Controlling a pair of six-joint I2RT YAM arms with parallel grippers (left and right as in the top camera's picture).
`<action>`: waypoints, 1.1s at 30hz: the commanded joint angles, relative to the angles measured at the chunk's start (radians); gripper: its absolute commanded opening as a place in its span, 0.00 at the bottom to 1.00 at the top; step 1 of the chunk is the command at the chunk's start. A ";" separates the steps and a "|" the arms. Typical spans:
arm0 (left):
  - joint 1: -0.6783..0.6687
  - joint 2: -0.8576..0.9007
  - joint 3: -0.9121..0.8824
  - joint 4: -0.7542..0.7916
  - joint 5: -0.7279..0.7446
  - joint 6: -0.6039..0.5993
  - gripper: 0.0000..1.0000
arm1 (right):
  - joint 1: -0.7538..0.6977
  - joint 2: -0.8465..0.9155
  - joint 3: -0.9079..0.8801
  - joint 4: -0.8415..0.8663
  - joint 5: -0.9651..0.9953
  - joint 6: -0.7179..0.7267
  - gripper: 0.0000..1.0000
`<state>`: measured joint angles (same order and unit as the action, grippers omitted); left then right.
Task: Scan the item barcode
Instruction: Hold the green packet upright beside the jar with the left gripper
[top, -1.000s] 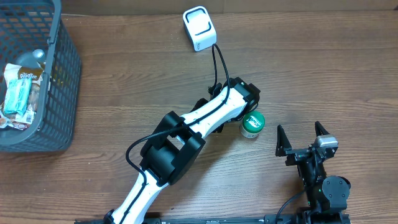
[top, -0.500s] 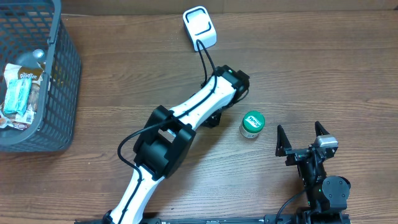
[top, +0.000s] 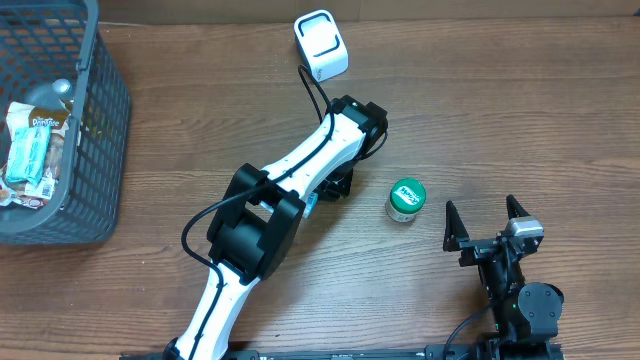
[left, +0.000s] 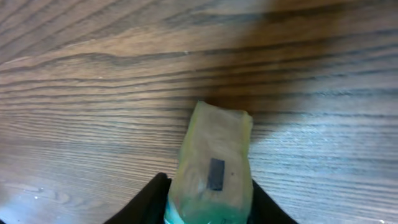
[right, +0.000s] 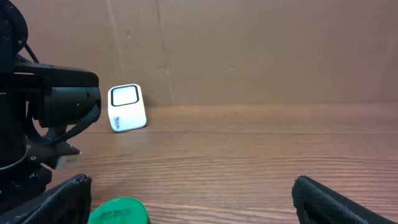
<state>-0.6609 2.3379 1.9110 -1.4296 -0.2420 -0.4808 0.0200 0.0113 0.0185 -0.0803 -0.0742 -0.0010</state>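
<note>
The left gripper (left: 208, 202) is closed on the near end of a pale packet (left: 214, 155), one finger against each side. The packet sits low above the table (top: 520, 110); whether it touches cannot be told. Its long axis runs straight out from the jaws. A small dark patch (left: 216, 173) faces up and may be the barcode. The scanner (top: 321, 45) stands at the far edge, beyond the left wrist and well apart from the packet. The left arm is much nearer to it. The right gripper (top: 486, 222) is spread wide and empty. Judgement: the packet must travel forward, with the patch turned toward the scanner.
</note>
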 joint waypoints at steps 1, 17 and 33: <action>0.002 0.009 0.003 0.005 0.047 0.010 0.24 | -0.005 -0.008 -0.011 0.003 0.001 -0.004 1.00; 0.014 0.009 -0.038 0.010 0.148 0.033 0.26 | -0.005 -0.008 -0.011 0.003 0.001 -0.004 1.00; 0.011 0.010 -0.039 -0.017 0.252 0.036 0.29 | -0.005 -0.008 -0.011 0.003 0.001 -0.004 1.00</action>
<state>-0.6525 2.3379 1.8797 -1.4441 -0.0166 -0.4431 0.0200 0.0109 0.0185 -0.0803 -0.0742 -0.0006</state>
